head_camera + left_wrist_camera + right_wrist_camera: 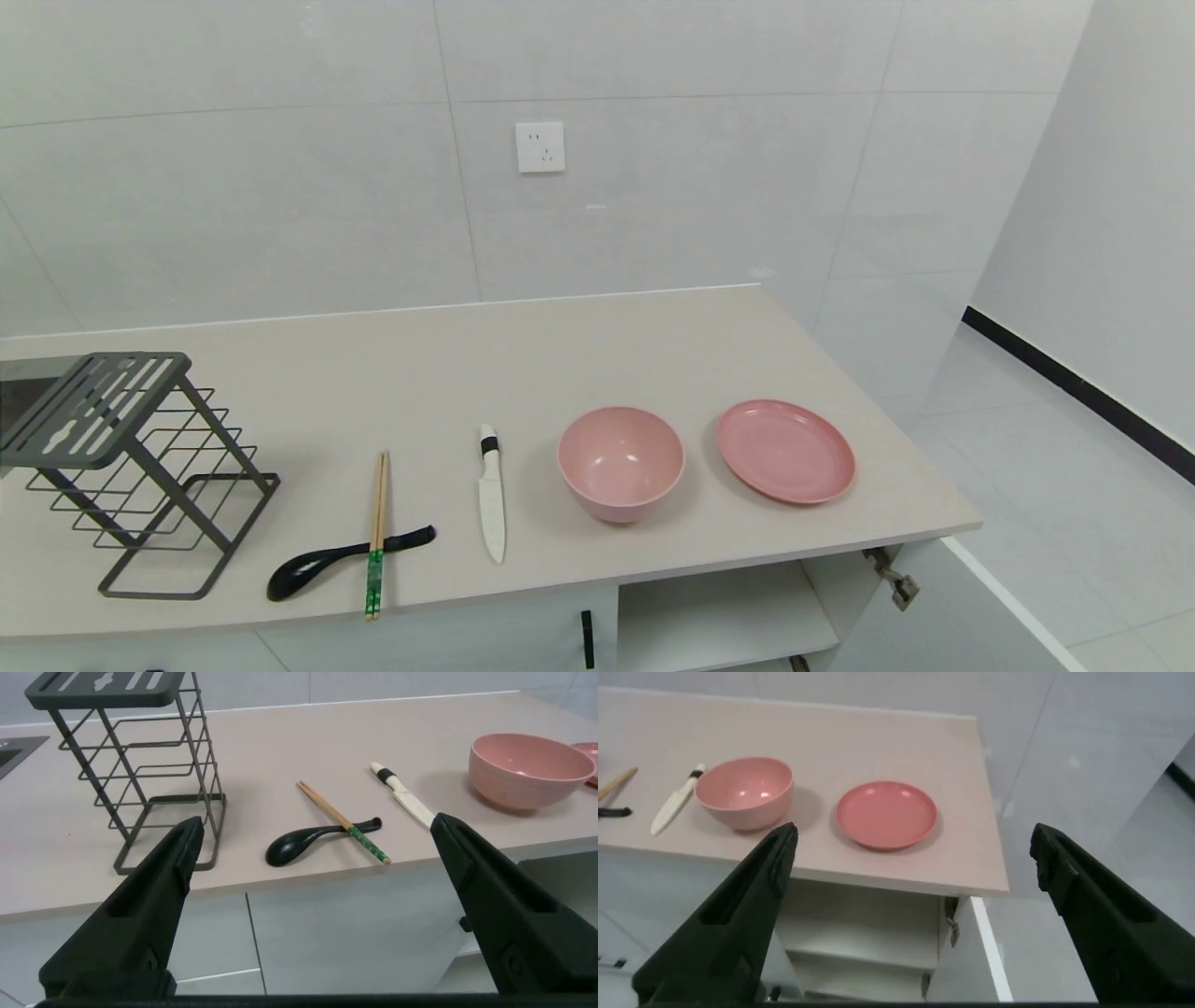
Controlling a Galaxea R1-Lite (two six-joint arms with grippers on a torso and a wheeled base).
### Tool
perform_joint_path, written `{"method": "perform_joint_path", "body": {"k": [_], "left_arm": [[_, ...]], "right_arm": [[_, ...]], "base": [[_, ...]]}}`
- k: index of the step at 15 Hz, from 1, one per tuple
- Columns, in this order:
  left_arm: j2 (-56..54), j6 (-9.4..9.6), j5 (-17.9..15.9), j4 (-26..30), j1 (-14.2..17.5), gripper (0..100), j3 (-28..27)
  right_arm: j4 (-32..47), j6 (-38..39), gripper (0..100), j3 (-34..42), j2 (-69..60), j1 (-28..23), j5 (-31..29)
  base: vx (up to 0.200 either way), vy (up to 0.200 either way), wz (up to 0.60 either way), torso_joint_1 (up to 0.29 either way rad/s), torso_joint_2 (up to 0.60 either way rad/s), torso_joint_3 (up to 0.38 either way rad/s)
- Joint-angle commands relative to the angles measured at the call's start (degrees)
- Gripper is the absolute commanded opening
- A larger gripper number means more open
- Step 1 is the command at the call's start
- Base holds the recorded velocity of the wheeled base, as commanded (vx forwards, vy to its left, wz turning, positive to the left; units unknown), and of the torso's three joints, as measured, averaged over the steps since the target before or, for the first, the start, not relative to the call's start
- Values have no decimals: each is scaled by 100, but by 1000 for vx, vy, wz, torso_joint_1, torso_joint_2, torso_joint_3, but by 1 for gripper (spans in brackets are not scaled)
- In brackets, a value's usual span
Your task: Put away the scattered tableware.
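Well, the beige counter (560, 355) is the biggest thing before me, running along the tiled wall, with the tableware in a row near its front edge. Taking the pink bowl (621, 462) as the dial's centre, the dark wire rack (103, 406) stands far out at 9 o'clock. Below the counter, at about 5 o'clock, a cupboard door (952, 616) hangs open beside a white shelf (719, 616). My left gripper (315, 826) and right gripper (912, 833) both hang out in front of the counter's edge, fingers spread wide with nothing in them. The pink plate (784, 451) lies just beside the bowl at 3 o'clock, not touching it. The white knife (491, 504) lies near the bowl at 9 o'clock, its black-banded handle toward the wall. Farther out at 9, the chopsticks (376, 523) lie on top of the black spoon (299, 567), crossing its handle, their green ends reaching the front edge. A wall socket (541, 147) sits at 12.
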Motion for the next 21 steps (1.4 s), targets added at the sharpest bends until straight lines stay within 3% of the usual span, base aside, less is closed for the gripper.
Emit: {"method": "perform_joint_path", "body": {"k": [1, 6, 14, 21], "left_arm": [[7, 2, 1, -3, 1, 100, 0], [7, 11, 1, -3, 1, 100, 0], [7, 2, 1, 5, 1, 100, 0], [7, 11, 1, 5, 1, 100, 0]], "right_arm": [[-173, -70, 100, -68, 1301, 108, 26], [-727, -52, 100, 28, 2391, 99, 17], [-3064, -35, 100, 353, 5177, 64, 26], [-3706, -52, 100, 213, 6117, 143, 114]], "base": [[0, 0, 0, 0, 0, 0], [0, 0, 0, 0, 0, 0], [0, 0, 0, 0, 0, 0], [0, 0, 0, 0, 0, 0]]}}
